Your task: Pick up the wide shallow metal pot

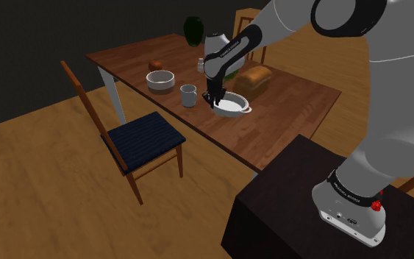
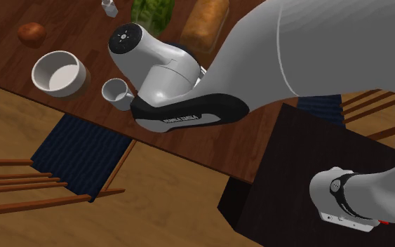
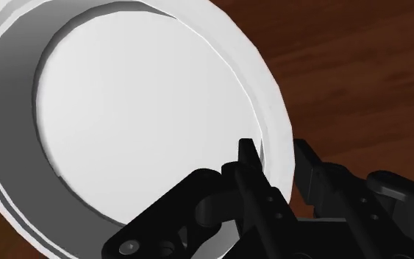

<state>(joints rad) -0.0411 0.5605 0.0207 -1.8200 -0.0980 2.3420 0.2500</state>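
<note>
Wide shallow white pot [image 1: 233,104] with two small loop handles, standing upright mid-way along the brown wooden table [image 1: 301,96]. All-black two-finger gripper [image 1: 216,101] comes down on the pot's nine-o'clock rim in the shoulder view. In the wrist view the gripper [image 3: 274,145] straddles the rim wall, one of its fingers [image 3: 248,158] inside the bowl of the pot [image 3: 146,118] and the other outside. The wall fills the gap between them, so the claw reads as clenched on the rim. Likely hazards: a one-sided hold on a thin wall may let the pot tip away from the fingers or slide out on the lift. A swinging pot could also strike the small white mug [image 1: 188,95], which stands near at nine o'clock. The wrist view gives the finger-to-rim relation, which the shoulder view leaves unresolved. The shoulder view gives the neighbours: the round white bowl [image 1: 160,79] at ten o'clock and the tan bread loaf [image 1: 252,75] at one o'clock. The second exterior view shows the mug [image 2: 115,90] and bowl [image 2: 59,74] from above, at nine o'clock of the white forearm.
</note>
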